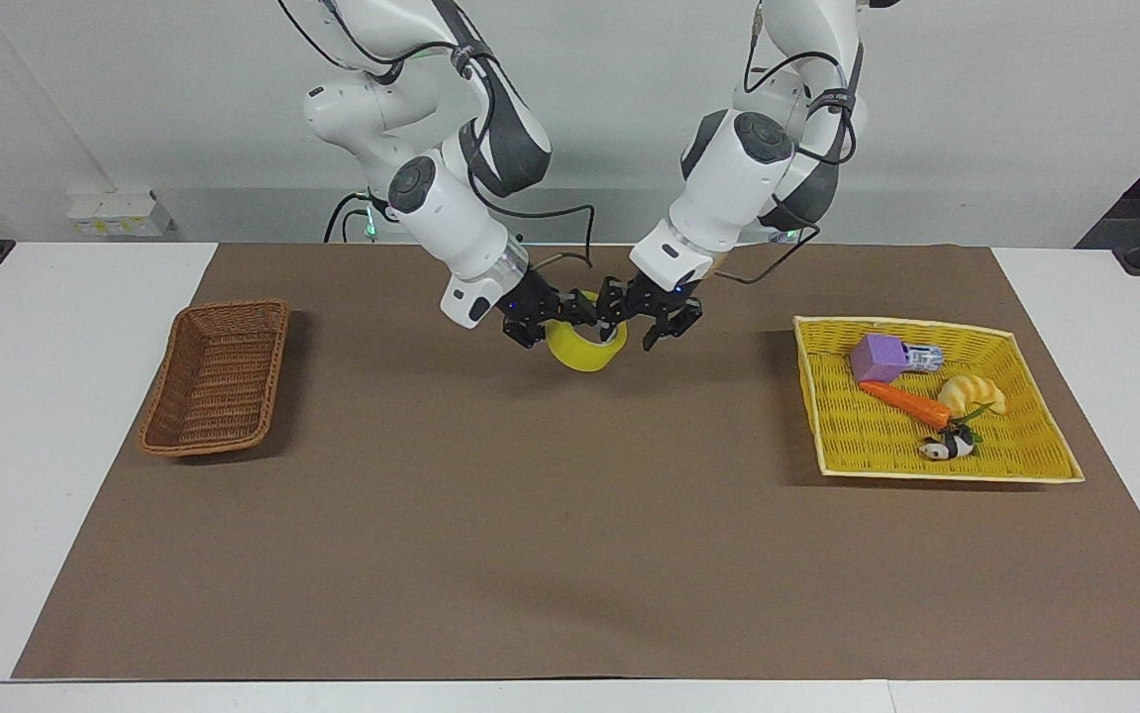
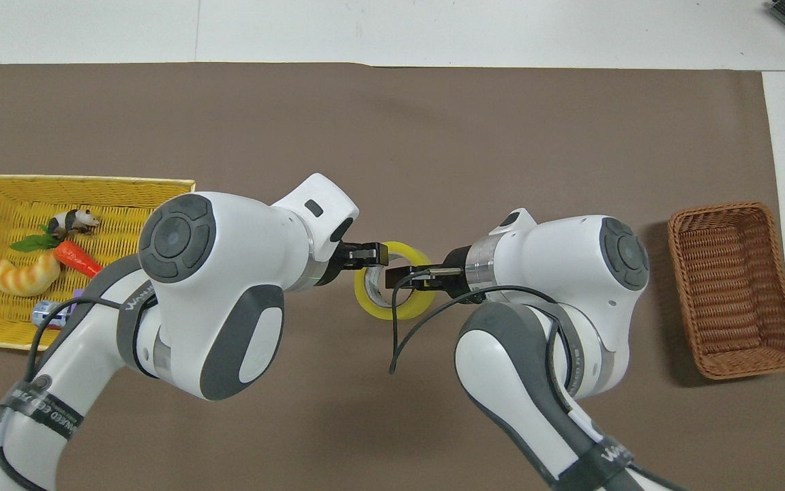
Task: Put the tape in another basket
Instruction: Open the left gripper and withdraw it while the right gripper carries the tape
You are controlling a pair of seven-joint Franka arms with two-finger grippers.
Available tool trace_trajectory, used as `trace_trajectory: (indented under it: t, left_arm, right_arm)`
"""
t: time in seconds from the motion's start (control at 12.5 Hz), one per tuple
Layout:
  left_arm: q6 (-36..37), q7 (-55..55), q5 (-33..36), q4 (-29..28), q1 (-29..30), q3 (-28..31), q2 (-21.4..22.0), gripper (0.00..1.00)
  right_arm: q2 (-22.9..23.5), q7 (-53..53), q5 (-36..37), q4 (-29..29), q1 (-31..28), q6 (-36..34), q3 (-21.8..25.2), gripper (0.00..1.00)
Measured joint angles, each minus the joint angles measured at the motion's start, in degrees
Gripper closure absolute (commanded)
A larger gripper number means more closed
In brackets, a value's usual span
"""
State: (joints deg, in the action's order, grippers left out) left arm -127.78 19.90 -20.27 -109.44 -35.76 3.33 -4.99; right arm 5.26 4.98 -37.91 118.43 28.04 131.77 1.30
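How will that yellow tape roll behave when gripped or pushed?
The tape is a ring, so on edge it would probably roll. Held by one wall in the right gripper without sagging, it seems stiff and light.

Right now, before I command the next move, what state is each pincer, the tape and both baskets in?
Tape: in the air, between the two pincers.
Right pincer: shut on the tape.
Left pincer: open, beside the tape.
Brown wicker basket: upright, empty.
Yellow basket: upright, holding a toy carrot, a toy panda and other small items.
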Motion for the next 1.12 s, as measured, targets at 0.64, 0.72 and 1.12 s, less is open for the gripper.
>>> trace_trajectory:
  t: [0.64, 0.72, 1.12]
  left_arm:
    - [3.9, -15.0, 14.0, 0.5, 11.6, 0.8, 2.5, 0.00]
    - [3.9, -18.8, 14.5, 1.1, 13.6, 0.8, 2.5, 0.00]
    - [17.7, -25.6, 20.8, 13.3, 18.5, 0.7, 3.0, 0.00]
  right_arm:
    - [0.0, 6.6, 19.7, -2.1, -6.9, -9.5, 0.4, 1.00]
    - [0.0, 6.4, 22.4, -3.6, -9.2, -12.9, 0.5, 1.00]
    - [-0.7, 1.4, 27.5, -12.8, -19.0, -28.4, 0.8, 1.00]
